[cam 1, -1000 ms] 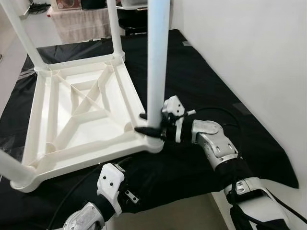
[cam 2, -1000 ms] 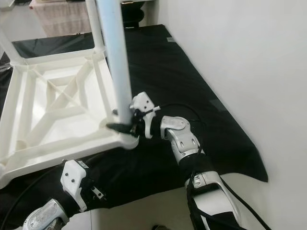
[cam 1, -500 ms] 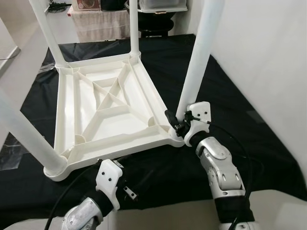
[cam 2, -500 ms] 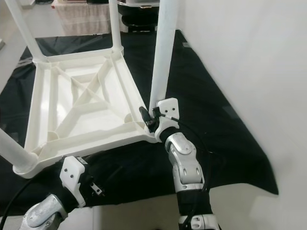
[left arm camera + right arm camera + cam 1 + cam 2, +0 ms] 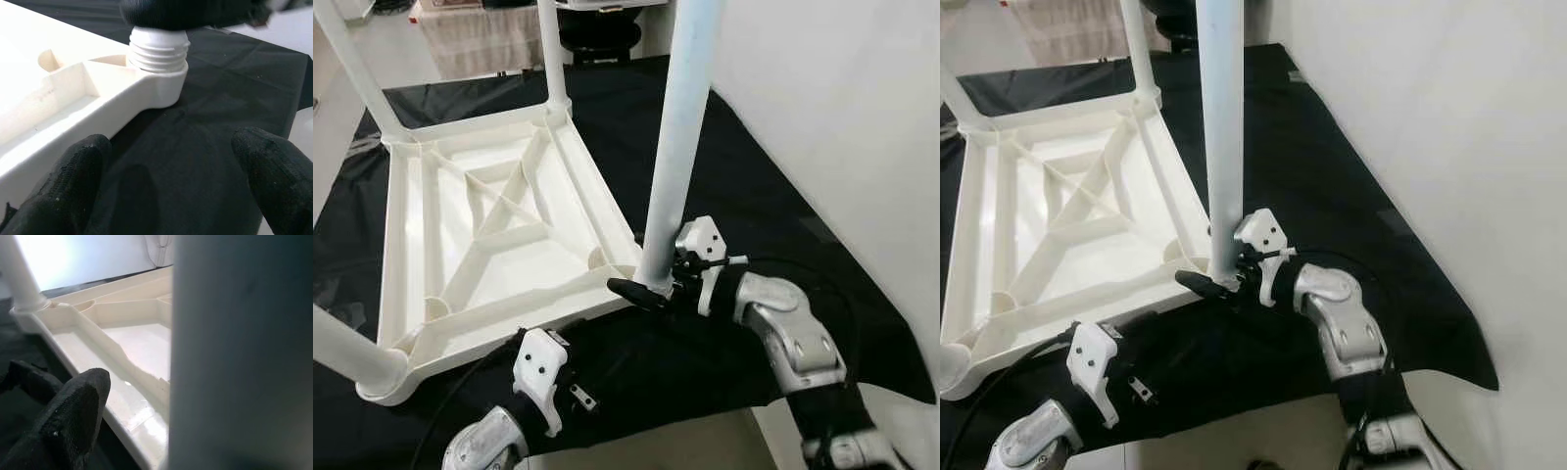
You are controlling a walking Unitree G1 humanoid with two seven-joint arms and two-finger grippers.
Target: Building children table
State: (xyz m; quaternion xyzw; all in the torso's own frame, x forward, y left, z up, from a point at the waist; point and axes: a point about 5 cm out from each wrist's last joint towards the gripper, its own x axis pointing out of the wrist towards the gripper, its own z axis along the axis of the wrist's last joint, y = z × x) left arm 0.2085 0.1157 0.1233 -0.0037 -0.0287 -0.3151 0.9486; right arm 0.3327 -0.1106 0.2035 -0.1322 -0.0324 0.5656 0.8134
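An upturned white plastic table point(image 5: 480, 245) lies on a black cloth point(image 5: 773, 196) spread over a work table, its ribbed underside facing up and its legs pointing at the camera. The right gripper point(image 5: 651, 292) grasps the near right leg point(image 5: 675, 147) low down, just above the corner socket; the left wrist view shows screw threads point(image 5: 159, 51) exposed between that leg and the socket. The left gripper point(image 5: 176, 186) hovers over the cloth just beside the table's near edge, its fingers point(image 5: 73, 181) spread apart and holding nothing. Three more legs stand at the other corners: one at the near left point(image 5: 347, 354), two at the far side point(image 5: 553, 54). A white wall point(image 5: 842, 117) runs close along the right of the cloth. Beyond the table stands a cloth-draped stand point(image 5: 480, 39) and a dark, rounded thing point(image 5: 597, 29) too cropped to identify. No writing or label can be read anywhere.
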